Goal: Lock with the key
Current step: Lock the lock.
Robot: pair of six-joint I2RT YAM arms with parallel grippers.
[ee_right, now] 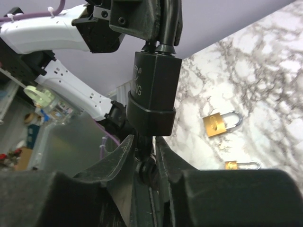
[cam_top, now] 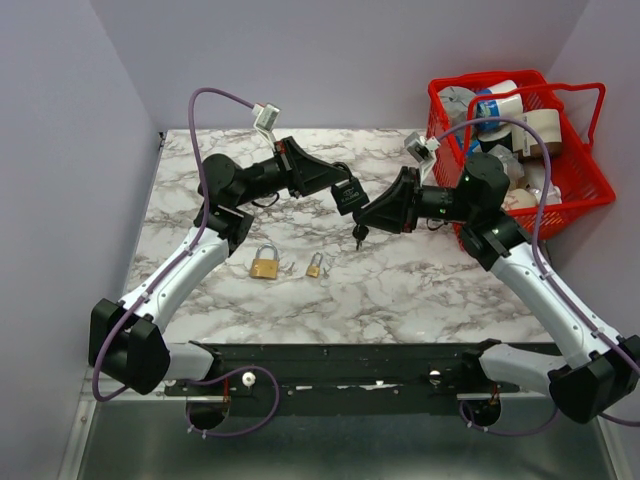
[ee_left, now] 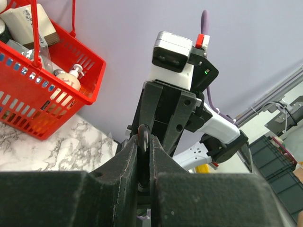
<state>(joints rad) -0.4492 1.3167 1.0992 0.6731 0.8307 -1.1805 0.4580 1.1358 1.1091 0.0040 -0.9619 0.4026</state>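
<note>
The silver blade of the small black-headed key [ee_right: 145,166] is in plain view outside the squat black padlock [ee_right: 154,90], whose shackle the left gripper's dark fingers [ee_left: 124,172] partly cover. The red plastic basket [ee_left: 42,94] is cut off.

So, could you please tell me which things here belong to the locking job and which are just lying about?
In the job: the key; the black padlock.
Lying about: larger brass padlock; smaller brass padlock; red basket with its contents.
</note>
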